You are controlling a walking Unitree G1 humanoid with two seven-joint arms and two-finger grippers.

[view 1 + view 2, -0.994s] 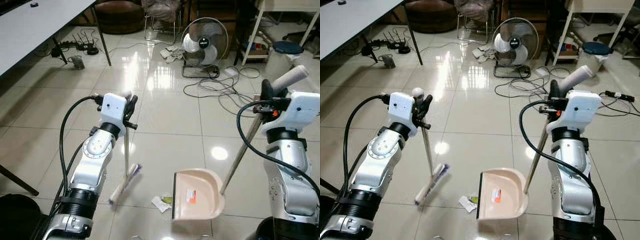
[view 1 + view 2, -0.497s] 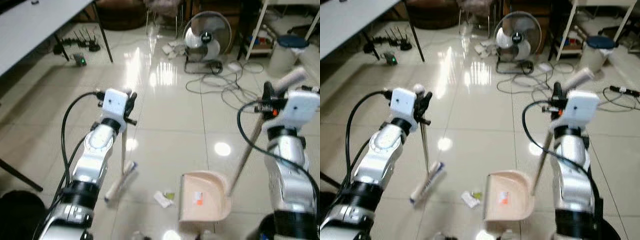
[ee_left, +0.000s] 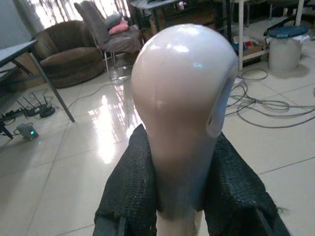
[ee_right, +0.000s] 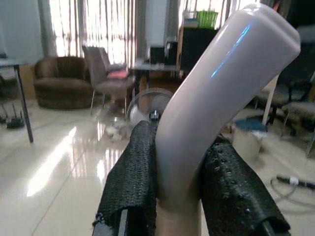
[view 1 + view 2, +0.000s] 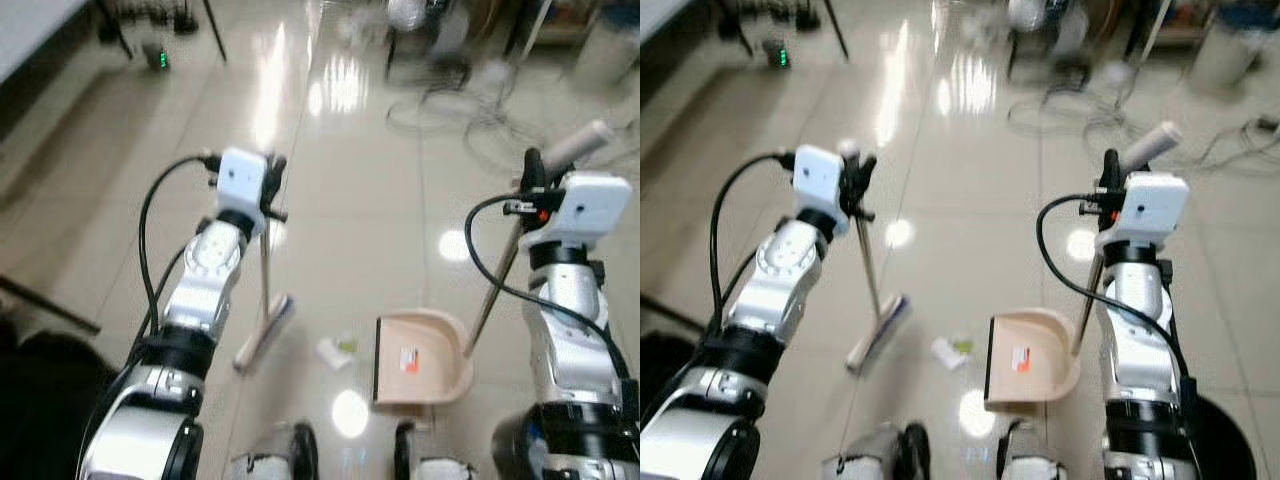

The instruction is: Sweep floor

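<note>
Two jaws clamped: L gripper (image 5: 268, 178) on broom (image 5: 262, 330) handle, R gripper (image 5: 530, 178) on dustpan (image 5: 418, 357) handle.

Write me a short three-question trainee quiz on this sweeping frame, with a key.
1. True or false: the left gripper is shut on the broom.
2. What lies on the floor between the broom head and the dustpan?
A. a crumpled bit of litter
B. a sock
C. a spoon
3. Which gripper holds the dustpan's long handle?

Key:
1. True; the left wrist view shows both fingers clamped on the rounded handle top.
2. A, the litter.
3. The right gripper.
</note>
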